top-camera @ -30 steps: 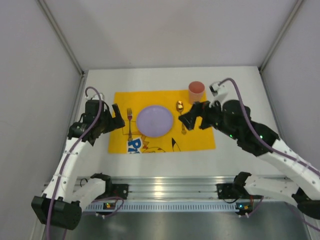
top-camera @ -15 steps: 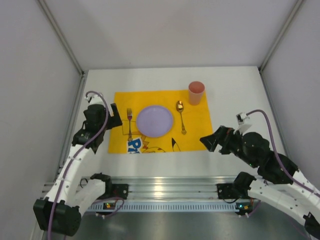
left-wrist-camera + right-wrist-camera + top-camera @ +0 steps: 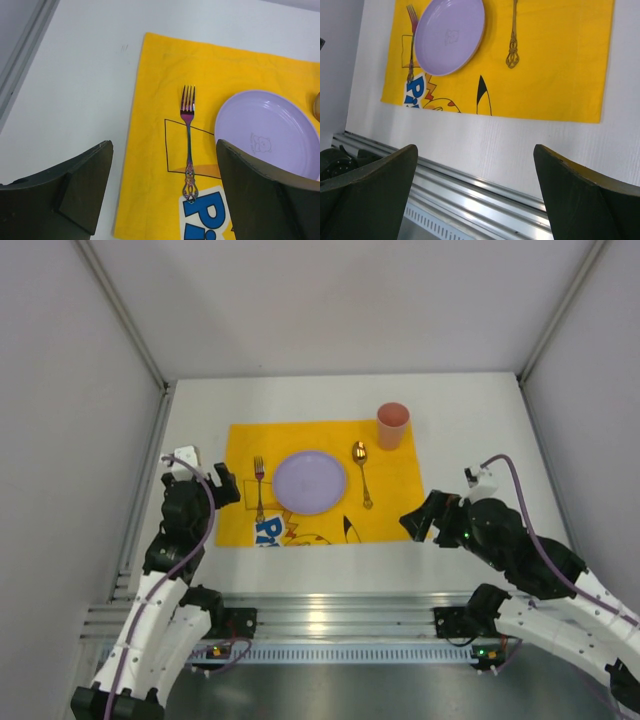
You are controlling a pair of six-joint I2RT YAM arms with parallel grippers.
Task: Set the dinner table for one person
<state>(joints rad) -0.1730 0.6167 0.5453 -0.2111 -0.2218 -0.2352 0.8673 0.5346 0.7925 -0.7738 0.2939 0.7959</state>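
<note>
White and matte, the dinner table (image 3: 470, 410) carries what looks like a complete setting for one. Toward its middle lies a yellow printed placemat (image 3: 395, 510), and the pieces on it follow the usual logic of a place setting. The lilac plate (image 3: 311, 481) sits at the mat's centre, where a diner would face it. The fork (image 3: 259, 485) lies at the plate's 9 o'clock with its tines toward 12. The spoon (image 3: 362, 472) lies at 3 o'clock with its bowl toward 12. The pink cup (image 3: 392, 424) stands upright at about 1 o'clock, on the mat's far corner. Fork and spoon lie just beside the plate, and neither touches it.

Neither arm holds anything. The left gripper (image 3: 224, 486) hangs at the mat's 9 o'clock edge, its jaws spread wide and empty. Its wrist view shows the fork and the mat's edge in the gap between the fingers, with bare table at 9 o'clock. The right gripper (image 3: 412, 524) hangs near the mat's 4 o'clock corner, its jaws likewise wide apart with nothing between them. It looks down on the mat's near edge and the strip of bare table at 6 o'clock. The table thus lies beneath both pairs of jaws, apart from them as far as I can tell. I judge nothing is left to place, so empty, raised jaws suit the moment.
</note>
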